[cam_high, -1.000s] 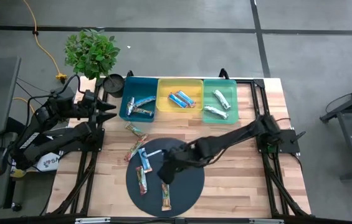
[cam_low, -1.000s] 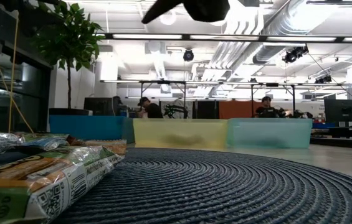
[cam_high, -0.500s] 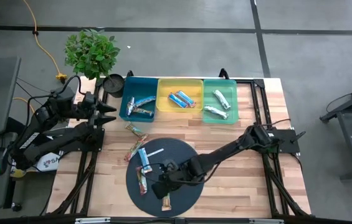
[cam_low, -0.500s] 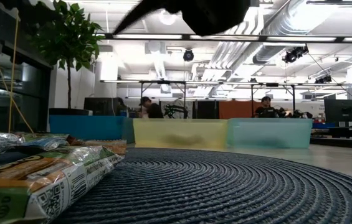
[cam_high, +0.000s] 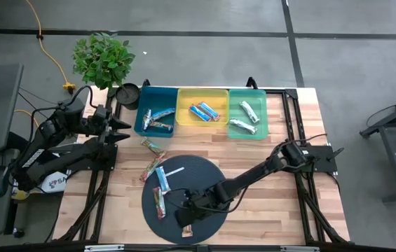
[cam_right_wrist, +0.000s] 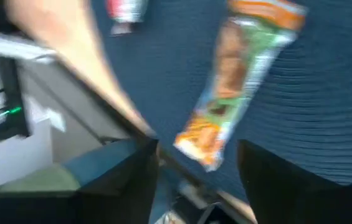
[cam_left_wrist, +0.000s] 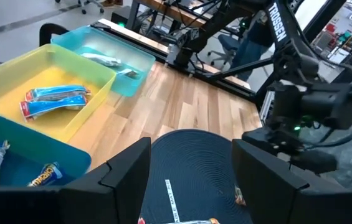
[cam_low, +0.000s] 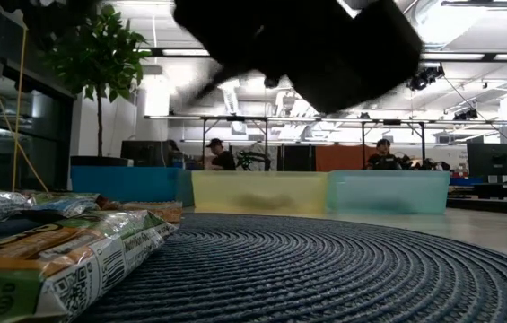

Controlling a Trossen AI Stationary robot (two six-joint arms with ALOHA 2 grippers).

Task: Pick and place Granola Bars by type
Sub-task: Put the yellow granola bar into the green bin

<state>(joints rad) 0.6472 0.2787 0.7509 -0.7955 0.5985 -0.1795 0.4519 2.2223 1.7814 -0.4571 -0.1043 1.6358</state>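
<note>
Several granola bars lie on the round dark mat (cam_high: 205, 182) and on the wood to its left. A green-and-orange bar (cam_right_wrist: 241, 74) lies flat near the mat's front edge (cam_high: 186, 228). My right gripper (cam_high: 185, 215) hovers just above it, open, tipped downward, its fingers either side of the bar's near end without touching (cam_right_wrist: 197, 180). A multicolour bar (cam_high: 159, 203) and a blue bar (cam_high: 162, 179) lie farther left on the mat. My left gripper (cam_left_wrist: 191, 180) waits open, raised at the table's left edge (cam_high: 122, 126).
Three bins stand at the far edge: blue (cam_high: 144, 119), yellow (cam_high: 183, 105) and teal (cam_high: 261, 105), each with bars inside. A thin white strip (cam_high: 174, 171) lies on the mat. Two more bars (cam_high: 152, 147) rest on the wood. A potted plant (cam_high: 103, 59) stands at the far left.
My right gripper has come down over the mat toward the table's near edge and rolled about its own axis, opening above the green-and-orange bar. In the low view its dark shape has grown and dropped lower. The bars have stayed in place.
</note>
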